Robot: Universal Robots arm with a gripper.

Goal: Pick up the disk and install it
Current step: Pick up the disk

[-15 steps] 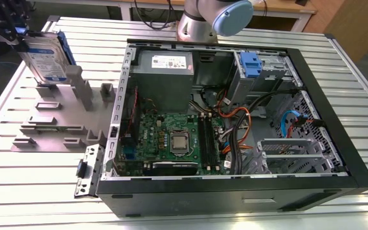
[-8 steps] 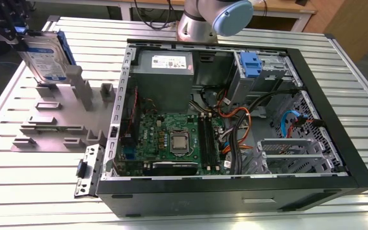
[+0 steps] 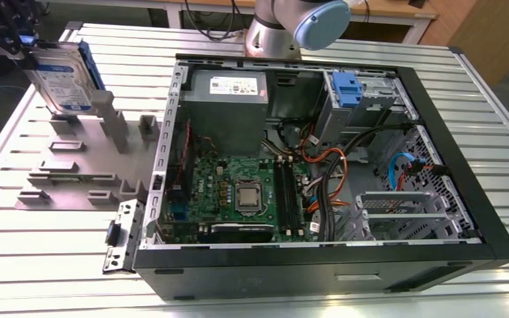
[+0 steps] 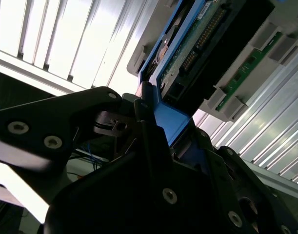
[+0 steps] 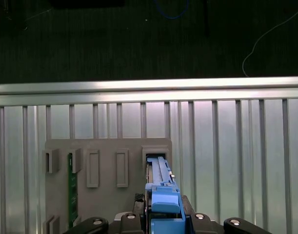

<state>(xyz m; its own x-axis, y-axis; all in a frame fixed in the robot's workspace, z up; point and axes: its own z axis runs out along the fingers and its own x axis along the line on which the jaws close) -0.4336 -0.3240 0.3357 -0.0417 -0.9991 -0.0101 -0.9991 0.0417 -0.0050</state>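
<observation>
The disk (image 3: 60, 79), a silver hard drive with a white-and-blue label and blue rails, stands on edge at the exterior view's far left, over the grey fixture plate (image 3: 77, 175). My gripper (image 3: 27, 54) is shut on its upper end. In the first wrist view the disk's blue rail (image 5: 161, 195) runs from my gripper (image 5: 162, 220) down to a slot (image 5: 156, 158) in the plate; I cannot tell whether it still sits in the slot. The second wrist view shows the fingers (image 4: 149, 141) clamped on the blue rail of the disk (image 4: 188, 53).
The open computer case (image 3: 466, 199) lies on the slatted table to the exterior view's right of the fixture, with a grey power supply (image 3: 228, 99), motherboard (image 3: 246, 192) and a drive bay holding a blue latch piece (image 3: 346, 89). A green memory module (image 5: 69, 185) stands in the fixture.
</observation>
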